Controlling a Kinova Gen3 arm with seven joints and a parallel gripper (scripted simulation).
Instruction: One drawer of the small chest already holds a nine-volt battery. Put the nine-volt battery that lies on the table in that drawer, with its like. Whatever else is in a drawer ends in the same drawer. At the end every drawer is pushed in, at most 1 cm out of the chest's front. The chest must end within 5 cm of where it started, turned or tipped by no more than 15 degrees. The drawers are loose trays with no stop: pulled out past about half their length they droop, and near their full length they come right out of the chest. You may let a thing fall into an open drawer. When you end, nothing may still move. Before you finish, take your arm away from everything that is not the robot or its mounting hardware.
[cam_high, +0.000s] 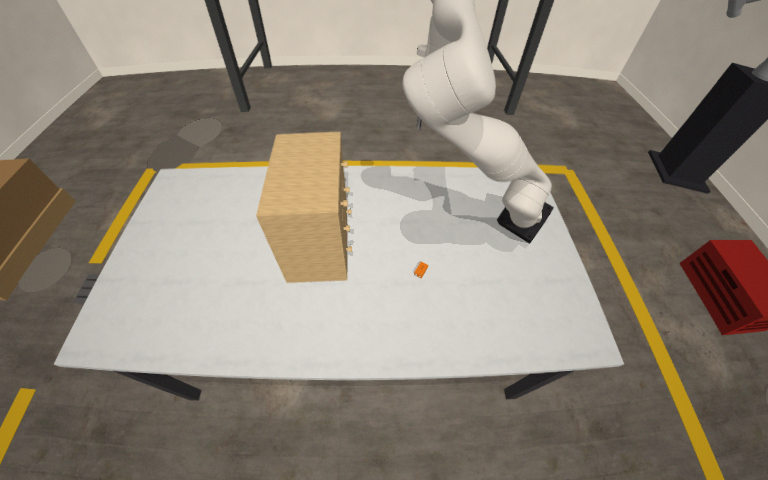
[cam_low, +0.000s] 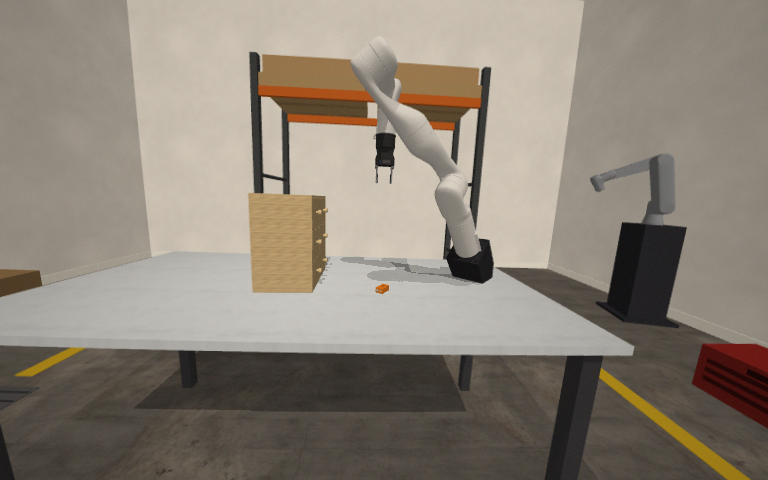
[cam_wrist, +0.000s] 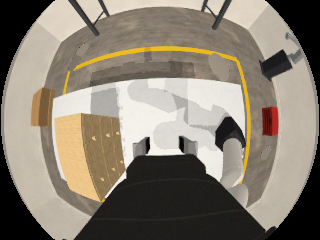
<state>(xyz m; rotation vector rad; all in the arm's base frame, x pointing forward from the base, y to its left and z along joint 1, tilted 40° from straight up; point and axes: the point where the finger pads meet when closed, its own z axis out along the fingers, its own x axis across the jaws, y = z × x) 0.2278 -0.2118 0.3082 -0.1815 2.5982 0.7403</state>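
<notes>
A small wooden chest (cam_high: 304, 204) stands on the white table, its front with knobs (cam_high: 347, 209) facing right; all drawers sit pushed in. It also shows in the exterior view (cam_low: 286, 243) and in the wrist view (cam_wrist: 87, 155). An orange nine-volt battery (cam_high: 420, 269) (cam_low: 381, 288) lies flat on the table to the right of the chest, apart from it. My gripper (cam_low: 384, 178) hangs high above the table, fingers pointing down, open and empty, above and to the right of the chest's top. The drawers' contents are hidden.
The arm's black base (cam_high: 525, 221) is bolted at the table's back right. A shelf rack stands behind the table. A red crate (cam_high: 727, 285) and a second robot on a black pedestal (cam_low: 645, 271) stand on the floor to the right.
</notes>
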